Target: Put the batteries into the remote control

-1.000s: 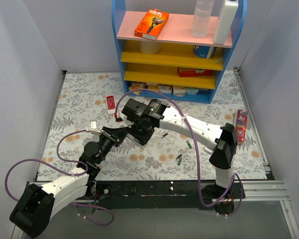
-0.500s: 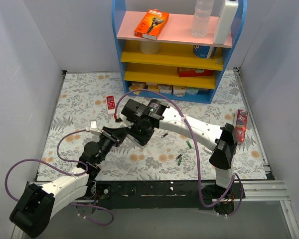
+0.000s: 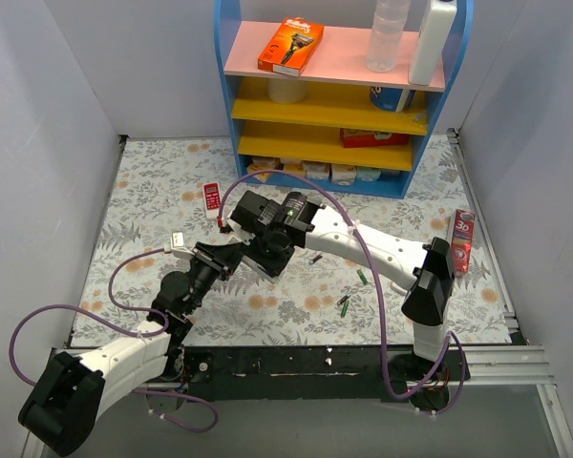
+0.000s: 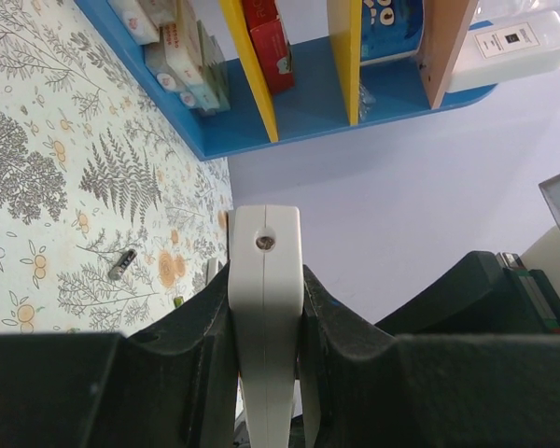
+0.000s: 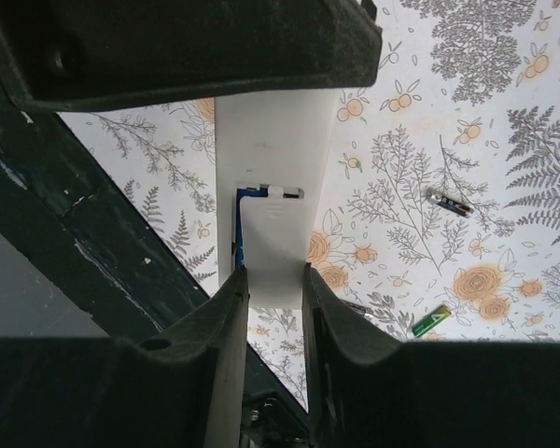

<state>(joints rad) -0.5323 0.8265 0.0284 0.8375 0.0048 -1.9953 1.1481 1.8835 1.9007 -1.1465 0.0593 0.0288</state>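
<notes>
In the middle of the top view, both arms meet above the floral tabletop (image 3: 153, 191). Our left gripper (image 4: 266, 313) is clamped tight on the white remote control (image 4: 264, 247). Our right gripper (image 5: 275, 294) stands narrow, pinching its other end. Loose batteries (image 3: 344, 303) lie right of centre.

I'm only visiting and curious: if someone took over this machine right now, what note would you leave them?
Left pincer: shut on one end of the remote.
Right pincer: shut on the remote's back cover, which is partly slid off; something blue shows in the gap.
Batteries: four lie loose on the table, right of the remote.
Done: remote held between both arms, back being worked on.
Left: load the loose batteries and close the cover. I can't tell if any battery is already in.
</notes>
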